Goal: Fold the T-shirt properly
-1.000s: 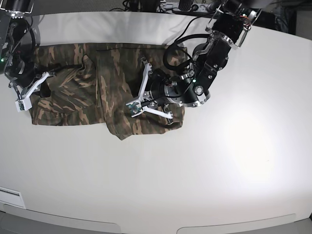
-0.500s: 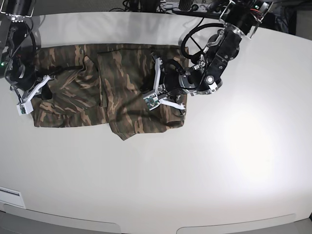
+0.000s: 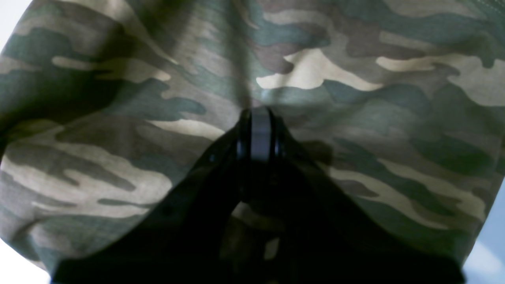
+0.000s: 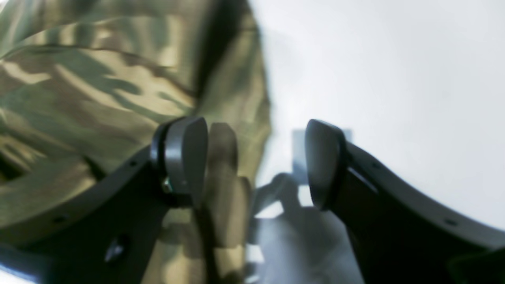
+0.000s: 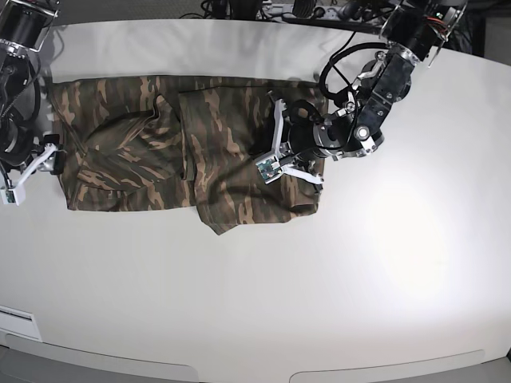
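base view: the camouflage t-shirt (image 5: 168, 152) lies spread on the white tabletop (image 5: 335, 271). left end effector (image 3: 258, 132) is pinched closed on its cloth; right end effector (image 4: 256, 161) gapes wide at the shirt's edge, gripping nothing.

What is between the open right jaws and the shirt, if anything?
Nothing visible. The right gripper is open at the edge of the shirt: one jaw is over the cloth, the other over the bare table. No other object lies between them. The left gripper is shut on the shirt.
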Action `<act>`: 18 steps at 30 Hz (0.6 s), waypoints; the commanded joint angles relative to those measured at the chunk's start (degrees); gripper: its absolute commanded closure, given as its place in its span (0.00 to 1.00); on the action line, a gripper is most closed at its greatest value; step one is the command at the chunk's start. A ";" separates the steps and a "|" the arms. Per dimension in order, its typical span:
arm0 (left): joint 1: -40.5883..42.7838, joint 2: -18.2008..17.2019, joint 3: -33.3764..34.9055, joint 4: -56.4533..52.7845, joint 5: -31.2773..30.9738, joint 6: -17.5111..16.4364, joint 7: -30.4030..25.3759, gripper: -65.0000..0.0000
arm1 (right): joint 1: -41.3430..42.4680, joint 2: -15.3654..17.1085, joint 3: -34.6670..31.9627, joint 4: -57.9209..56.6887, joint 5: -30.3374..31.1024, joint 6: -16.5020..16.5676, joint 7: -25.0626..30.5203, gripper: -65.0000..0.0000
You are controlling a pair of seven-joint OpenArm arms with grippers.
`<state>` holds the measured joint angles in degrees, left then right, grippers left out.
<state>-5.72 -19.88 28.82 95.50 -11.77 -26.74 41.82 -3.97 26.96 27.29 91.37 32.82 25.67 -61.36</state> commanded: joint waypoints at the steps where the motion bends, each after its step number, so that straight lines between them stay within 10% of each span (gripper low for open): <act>1: 0.72 -2.34 -0.11 -1.42 6.86 1.29 10.71 1.00 | -0.02 1.51 1.49 0.63 0.42 -0.28 0.70 0.37; 10: 0.74 -3.02 -0.11 -1.40 6.82 1.29 10.71 1.00 | -3.78 1.46 5.62 -9.88 10.91 3.76 -0.79 0.37; 18: 0.24 -2.95 -0.11 -1.38 4.31 1.20 10.67 1.00 | -4.09 0.09 4.55 -19.65 32.87 13.27 -14.80 0.37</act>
<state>-6.09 -21.06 28.82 95.53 -13.02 -26.44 42.22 -7.53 26.92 32.56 71.96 69.60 39.75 -71.68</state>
